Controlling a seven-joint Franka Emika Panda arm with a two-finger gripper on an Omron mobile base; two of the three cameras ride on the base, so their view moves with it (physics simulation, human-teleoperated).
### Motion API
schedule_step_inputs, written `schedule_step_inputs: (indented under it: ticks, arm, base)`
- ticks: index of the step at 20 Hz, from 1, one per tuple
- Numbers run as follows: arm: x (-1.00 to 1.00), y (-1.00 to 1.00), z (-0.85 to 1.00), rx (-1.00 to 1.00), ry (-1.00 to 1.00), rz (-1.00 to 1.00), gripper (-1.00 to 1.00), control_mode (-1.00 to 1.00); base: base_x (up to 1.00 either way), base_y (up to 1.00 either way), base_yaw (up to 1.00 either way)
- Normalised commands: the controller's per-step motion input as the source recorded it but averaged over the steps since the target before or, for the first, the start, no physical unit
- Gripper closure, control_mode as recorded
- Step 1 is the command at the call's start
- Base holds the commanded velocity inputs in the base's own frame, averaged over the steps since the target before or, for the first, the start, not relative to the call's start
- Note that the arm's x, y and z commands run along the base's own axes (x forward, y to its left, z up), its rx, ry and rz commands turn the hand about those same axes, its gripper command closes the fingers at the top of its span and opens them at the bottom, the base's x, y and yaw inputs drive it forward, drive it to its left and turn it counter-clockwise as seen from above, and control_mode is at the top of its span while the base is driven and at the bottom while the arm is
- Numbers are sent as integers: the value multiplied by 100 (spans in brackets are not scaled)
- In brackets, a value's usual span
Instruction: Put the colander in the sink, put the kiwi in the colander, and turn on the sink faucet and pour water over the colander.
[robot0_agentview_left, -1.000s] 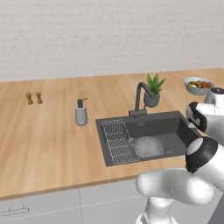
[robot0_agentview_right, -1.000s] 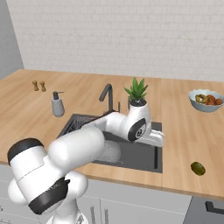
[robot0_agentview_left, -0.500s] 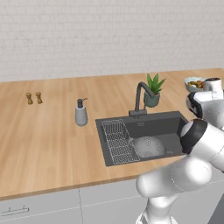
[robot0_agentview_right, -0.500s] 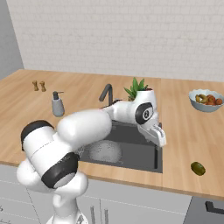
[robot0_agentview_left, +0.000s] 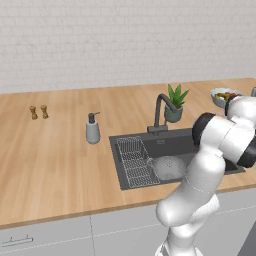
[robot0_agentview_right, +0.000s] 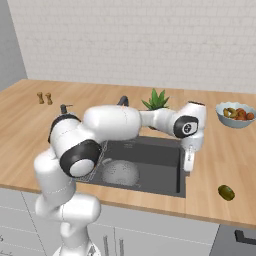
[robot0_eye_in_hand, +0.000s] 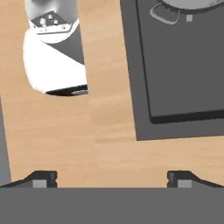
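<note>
Since the earlier frames, the arm is seen swung toward 3 o'clock, from above the sink (robot0_agentview_right: 150, 155) to above the wooden table (robot0_agentview_right: 215, 160) at the basin's 3 o'clock edge. In the right base view the gripper (robot0_agentview_right: 188, 162) hangs pointing down just beside that edge. In the hand view the fingers (robot0_eye_in_hand: 43, 179) stand wide apart at the bottom corners, with bare table between them; nothing is gripped.

The colander (robot0_agentview_right: 120, 172) rests inside the sink, on the basin floor at the side nearest the robot. In the left base view the colander (robot0_agentview_left: 169, 167) lies just beside the wire rack (robot0_agentview_left: 134, 161), at the rack's 3 o'clock side; whether they touch cannot be told. In the hand view a part of the colander's rim with its small handle (robot0_eye_in_hand: 168, 12) is seen at the 12 o'clock edge.

The kiwi (robot0_agentview_right: 226, 192) lies on the table near its front edge, at 4 o'clock from the gripper and well apart from the sink.

The sink faucet (robot0_agentview_left: 161, 112) stands behind the basin, its spout arching over it. A potted plant (robot0_agentview_left: 174, 103) stands just beside the faucet at 3 o'clock. A fruit bowl (robot0_agentview_right: 236, 114) is placed at the far 3 o'clock end. A soap dispenser (robot0_agentview_left: 92, 129) stands at 9 o'clock of the sink, and two small shakers (robot0_agentview_left: 38, 112) stand farther toward 9 o'clock.
</note>
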Motion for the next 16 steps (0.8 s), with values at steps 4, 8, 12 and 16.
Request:
schedule_step_inputs:
  ticks: [4,8,12,16]
  arm:
    - [11,-57,-24,-10,-13,-67,-100,-100]
    - [27,-36,-22,-17,-19,-66,-100,-100]
    - [33,-34,-32,-18,-10,-67,-100,-100]
    - [16,-36,-51,-18,-1,-60,-100,-100]
  base:
    - [0,0,0]
    - [0,0,0]
    - [0,0,0]
    - [0,0,0]
